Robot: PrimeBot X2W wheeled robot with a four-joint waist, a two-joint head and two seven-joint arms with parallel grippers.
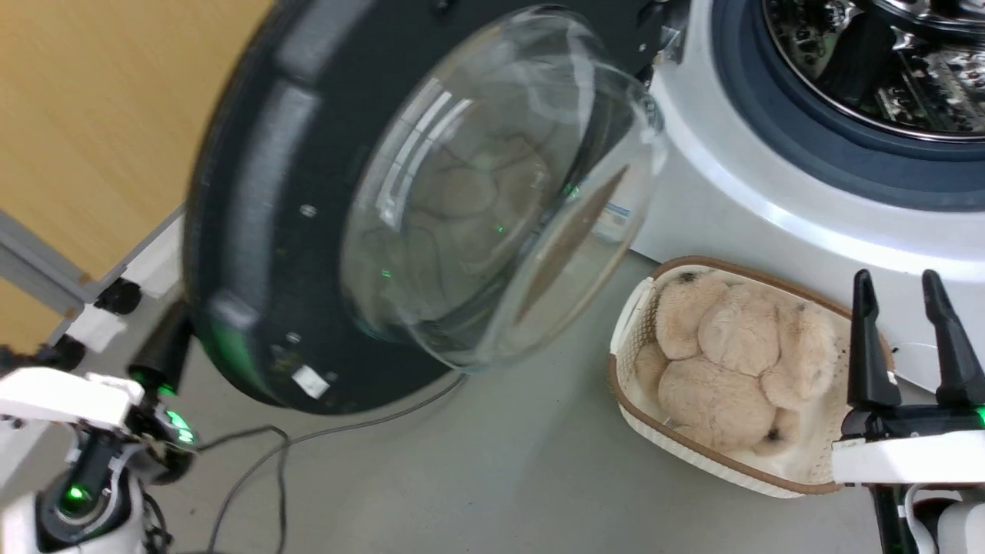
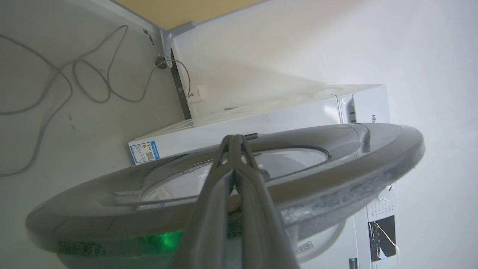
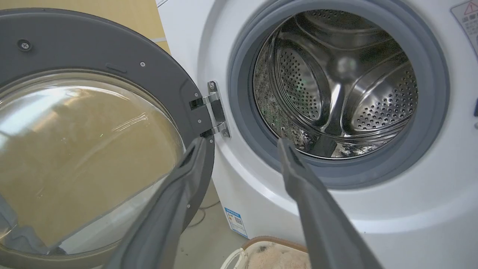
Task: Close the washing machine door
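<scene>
Left wrist view has the left gripper (image 2: pixel 234 142) with its two fingers pressed together and nothing between them, laid across the outer face of the door (image 2: pixel 373 149) at the black rim. I cannot tell whether they actually touch it. In the head view that gripper sits low behind the door's free edge, so the door lies between it and the machine (image 1: pixel 769 192). The door stands swung wide, glass bowl bulging toward the robot, its hinge (image 3: pixel 213 112) on the left side of the opening. The push probably has to go rightward, round that hinge, toward the drum (image 3: pixel 336 82). The left arm is much the nearer. The right gripper (image 1: pixel 896 281) hangs well apart at the lower right, fingers spread and empty, pointing at the opening. The drum looks empty. A basket (image 1: pixel 639 308) on the floor (image 1: pixel 500 477) just beside the machine's front holds a pale plush lump (image 1: pixel 731 346) and may lie close under the door's arc.
</scene>
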